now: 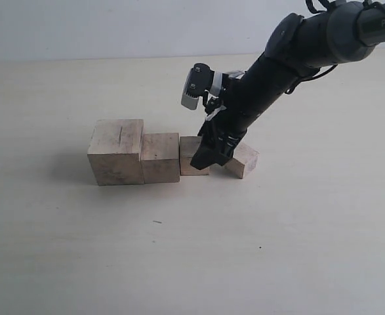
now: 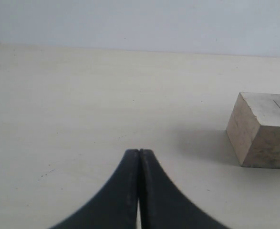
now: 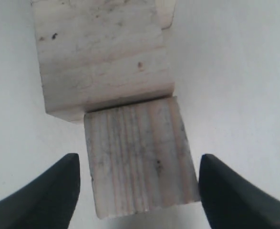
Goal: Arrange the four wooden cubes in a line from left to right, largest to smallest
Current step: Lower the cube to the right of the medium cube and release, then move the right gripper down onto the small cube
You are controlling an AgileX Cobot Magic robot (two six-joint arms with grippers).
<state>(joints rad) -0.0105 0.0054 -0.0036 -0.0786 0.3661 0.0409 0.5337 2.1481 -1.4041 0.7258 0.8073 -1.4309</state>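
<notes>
Right gripper (image 1: pixel 208 157) spread wide, straddling third cube (image 3: pixel 140 157), not clamped | large cube (image 1: pixel 117 152), medium cube (image 1: pixel 161 157) touching in row on bench (image 1: pixel 179 249) | fourth cube (image 1: pixel 243 161) angled beside | left gripper (image 2: pixel 139 157) closed, empty

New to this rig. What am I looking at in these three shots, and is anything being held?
It is a two-armed robot sorting wooden cubes on a pale table. The exterior view shows the largest cube, a medium cube touching it, a third cube and a fourth cube, turned askew. The other two pictures come from cameras on each wrist. The left tool is shut on nothing, parked away from the cubes. The right tool is open with its fingers either side of a cube, no longer gripping.
</notes>
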